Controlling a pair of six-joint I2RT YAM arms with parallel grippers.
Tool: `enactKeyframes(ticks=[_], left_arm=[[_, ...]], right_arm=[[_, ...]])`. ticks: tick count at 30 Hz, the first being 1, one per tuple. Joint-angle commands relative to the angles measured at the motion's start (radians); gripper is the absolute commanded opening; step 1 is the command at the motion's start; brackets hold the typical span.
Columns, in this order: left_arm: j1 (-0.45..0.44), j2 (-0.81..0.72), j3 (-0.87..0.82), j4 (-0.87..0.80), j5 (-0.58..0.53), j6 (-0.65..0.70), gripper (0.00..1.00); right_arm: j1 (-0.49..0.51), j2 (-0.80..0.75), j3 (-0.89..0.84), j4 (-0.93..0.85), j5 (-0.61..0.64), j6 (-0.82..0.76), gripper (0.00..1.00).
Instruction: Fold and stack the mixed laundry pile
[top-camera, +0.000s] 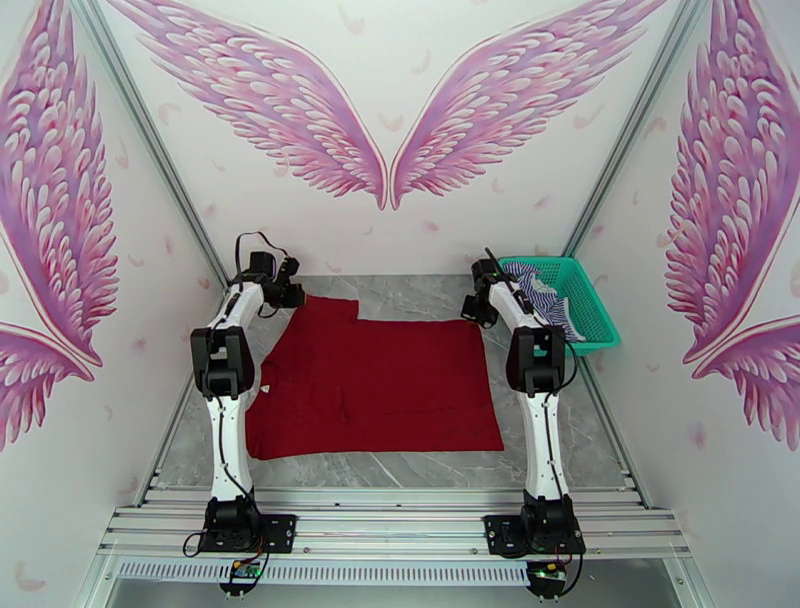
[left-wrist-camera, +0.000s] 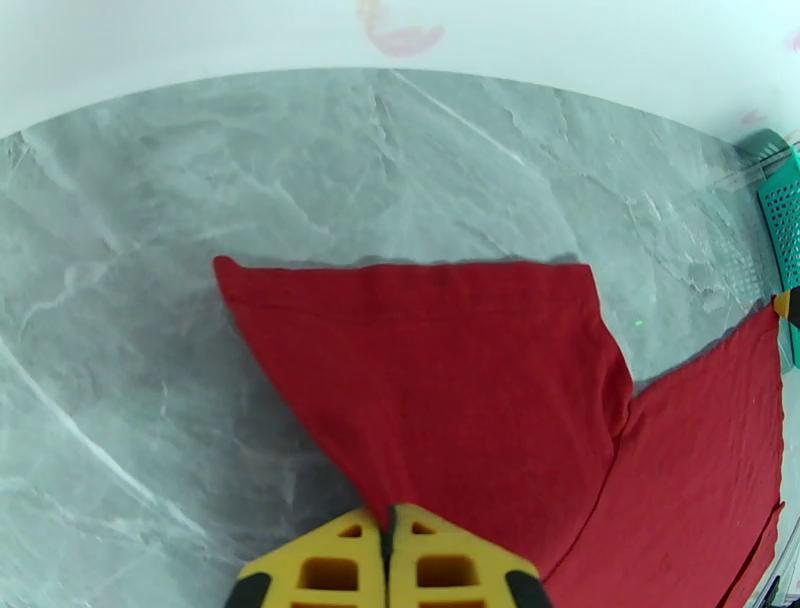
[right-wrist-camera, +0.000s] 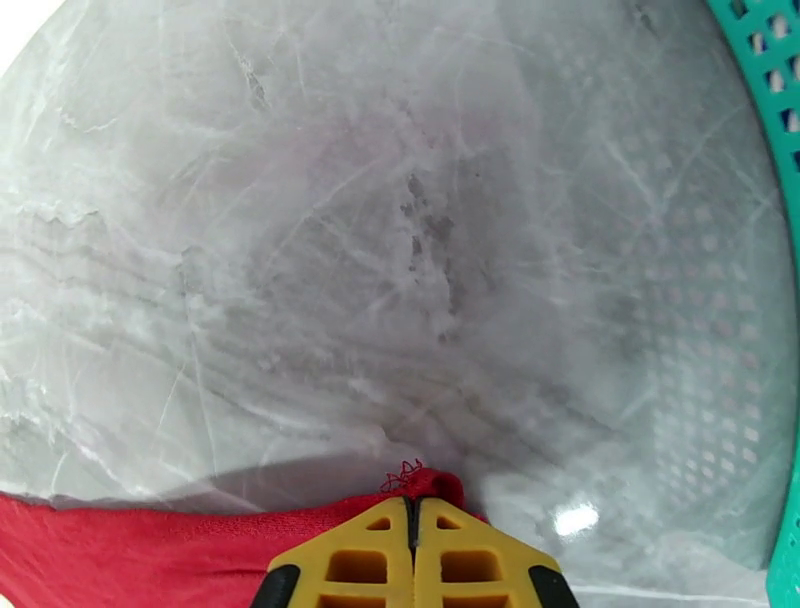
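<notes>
Dark red T-shirt (top-camera: 380, 385) spread flat, left hand (left-wrist-camera: 388, 512) and right hand (right-wrist-camera: 412, 502) clamped on it

Ahead of the left pincer (left-wrist-camera: 388, 522) the red shirt (left-wrist-camera: 450, 400) lies flat and low, so a pass above it is free. Beyond its far edge the table (left-wrist-camera: 300, 170) runs bare to the back wall (left-wrist-camera: 200, 40), and it is bare on that pincer's left too. Ahead of the right pincer (right-wrist-camera: 412, 508) the table is also bare. Close on its right stands the basket (right-wrist-camera: 788, 545), its mesh wall upright. The striped shirt (top-camera: 548, 305) lies inside the basket, along its left side, beside that arm. Between the two pincers the cloth lies flat.
</notes>
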Motion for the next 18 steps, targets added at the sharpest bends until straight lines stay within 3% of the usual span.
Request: enactKeyframes(ticks=[1, 10, 18], left_arm=[[0.014, -0.116, -0.073, 0.046, 0.031, 0.026, 0.0], [0.019, -0.247, -0.286, 0.132, 0.049, 0.02, 0.0], [0.02, -0.372, -0.472, 0.194, 0.047, 0.02, 0.0]], right_arm=[[0.002, -0.083, -0.041, 0.002, 0.031, -0.027, 0.0], [0.002, -0.165, -0.112, 0.005, -0.008, -0.042, 0.0], [0.002, -0.277, -0.297, 0.06, -0.022, -0.054, 0.0]])
